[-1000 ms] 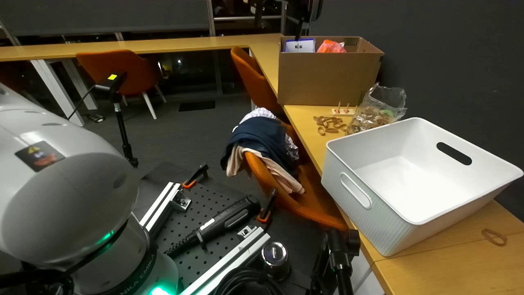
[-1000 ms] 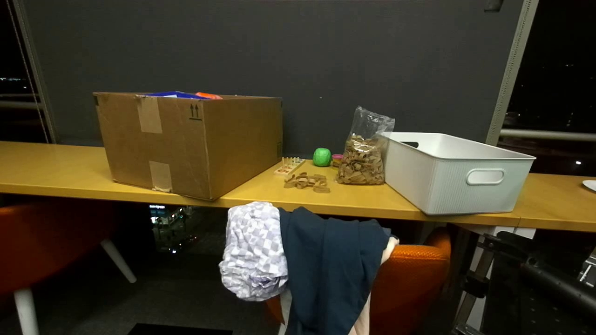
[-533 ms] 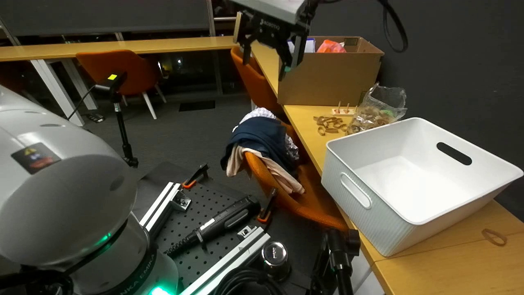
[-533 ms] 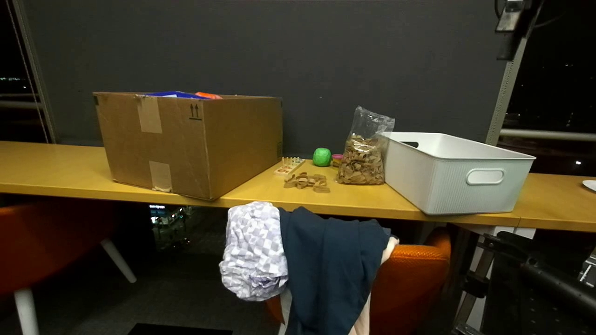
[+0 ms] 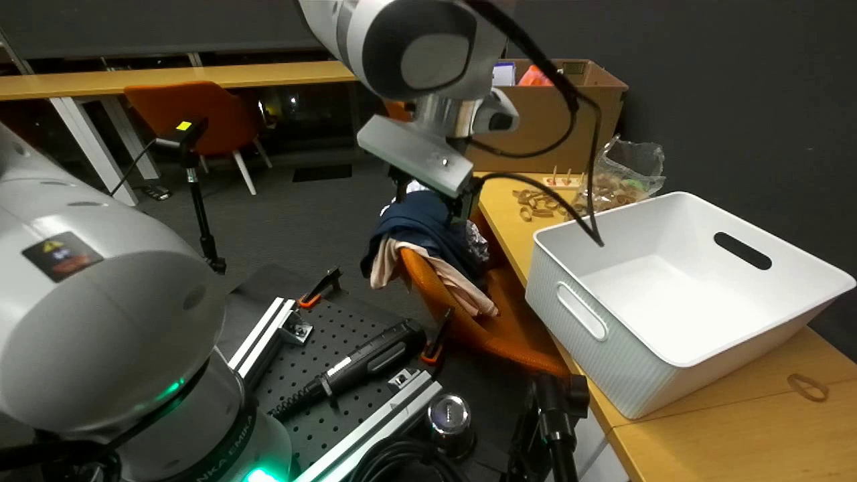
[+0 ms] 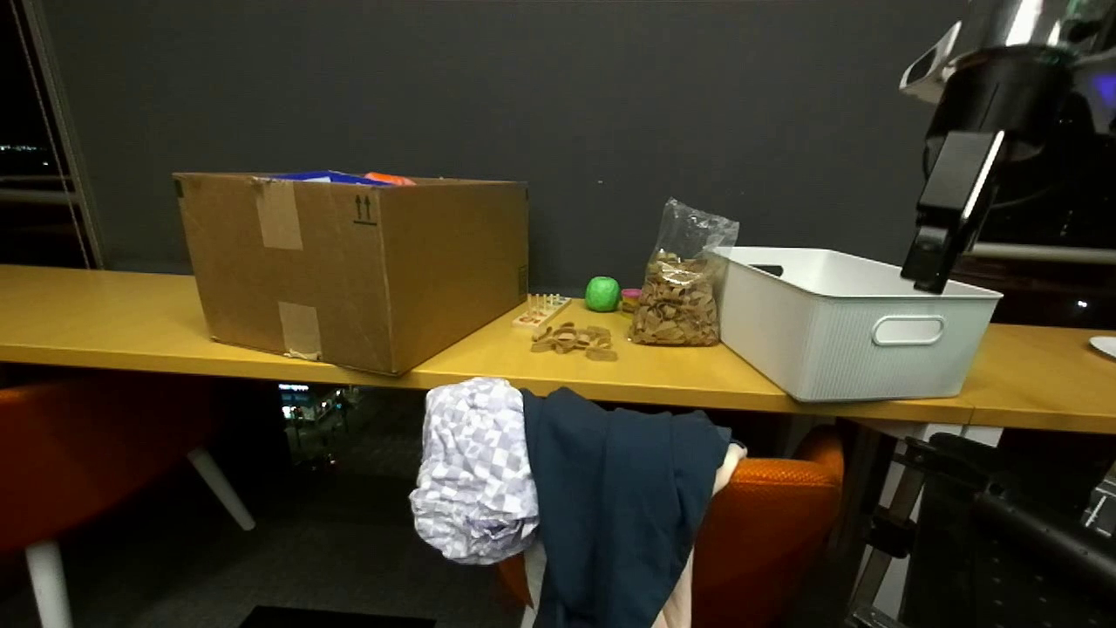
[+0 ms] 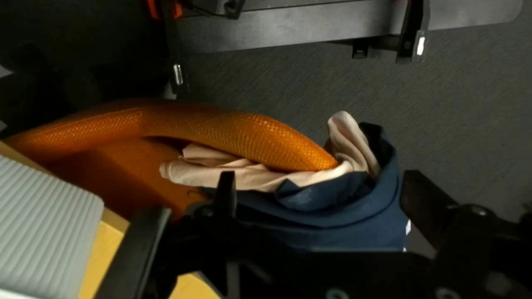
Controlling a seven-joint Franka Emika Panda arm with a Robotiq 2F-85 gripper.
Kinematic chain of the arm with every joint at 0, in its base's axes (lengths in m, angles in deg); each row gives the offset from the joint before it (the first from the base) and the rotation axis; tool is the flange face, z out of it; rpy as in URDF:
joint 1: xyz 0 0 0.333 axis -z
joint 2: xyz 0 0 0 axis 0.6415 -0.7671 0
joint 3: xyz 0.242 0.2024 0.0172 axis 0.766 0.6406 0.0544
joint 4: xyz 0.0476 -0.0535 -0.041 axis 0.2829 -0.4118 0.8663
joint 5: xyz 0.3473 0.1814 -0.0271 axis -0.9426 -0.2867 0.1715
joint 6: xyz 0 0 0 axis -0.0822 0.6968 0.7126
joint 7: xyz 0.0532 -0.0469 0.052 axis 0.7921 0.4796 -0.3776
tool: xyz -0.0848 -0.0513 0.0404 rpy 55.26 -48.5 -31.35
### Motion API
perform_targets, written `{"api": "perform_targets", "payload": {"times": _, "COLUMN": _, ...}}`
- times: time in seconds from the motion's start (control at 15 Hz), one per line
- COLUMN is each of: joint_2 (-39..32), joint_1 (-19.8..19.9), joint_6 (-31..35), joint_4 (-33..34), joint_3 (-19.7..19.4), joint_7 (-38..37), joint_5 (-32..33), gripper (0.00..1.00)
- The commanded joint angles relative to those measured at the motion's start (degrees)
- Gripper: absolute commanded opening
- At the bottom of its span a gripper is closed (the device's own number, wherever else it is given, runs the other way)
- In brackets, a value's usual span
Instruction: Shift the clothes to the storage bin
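- The yellow surface [image 6: 96, 314] is backed by a dark wall [image 6: 558, 96].
- An orange chair [image 6: 772, 523] is set just beside the surface.
- A cardboard box [image 6: 296, 253] is seen on the surface in both exterior views.
- The white storage bin [image 6: 881, 344] is stood upright on the surface, well apart from the box.
- The clothes [image 5: 412, 231], a navy cloth [image 6: 623, 515], a checked cloth [image 6: 475, 471] and a peach cloth [image 7: 349, 143], are draped over the chair's back, outside the bin.
- The gripper [image 7: 320, 182] is held in the air; its fingers [image 7: 419, 199] are spread wide, and the clothes are seen beyond them in the wrist view.
- A clear bag [image 6: 684, 279] of brown pieces [image 6: 673, 318] is stood upright just beside the bin.
- Loose brown loops [image 6: 571, 340] are scattered between box and bag.
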Motion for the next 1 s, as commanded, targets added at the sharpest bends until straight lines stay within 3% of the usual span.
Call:
{"api": "perform_targets", "payload": {"times": 0.0, "joint_2": -13.49, "joint_1": -5.43, "joint_6": 1.78, "joint_4": 4.68, "joint_3": -1.46, "joint_7": 11.48, "joint_5": -11.31, "gripper": 1.0}}
{"api": "perform_targets", "payload": {"times": 0.13, "joint_2": -18.91, "joint_1": -4.5, "joint_6": -0.89, "joint_4": 7.66, "joint_3": 1.18, "joint_7": 16.01, "joint_5": -15.84, "gripper": 1.0}}
{"api": "perform_targets", "payload": {"times": 0.33, "joint_2": -25.12, "joint_1": -1.46, "joint_6": 0.24, "joint_4": 11.04, "joint_3": 5.5, "joint_7": 19.3, "joint_5": -17.59, "gripper": 1.0}}
{"api": "perform_targets", "payload": {"times": 0.6, "joint_2": -31.66, "joint_1": 2.11, "joint_6": 5.29, "joint_4": 14.93, "joint_3": 11.06, "joint_7": 21.74, "joint_5": -20.39, "gripper": 1.0}}
{"api": "perform_targets", "payload": {"times": 0.93, "joint_2": -37.12, "joint_1": 5.64, "joint_6": 11.92, "joint_4": 19.84, "joint_3": 18.86, "joint_7": 27.11, "joint_5": -29.19, "gripper": 1.0}}
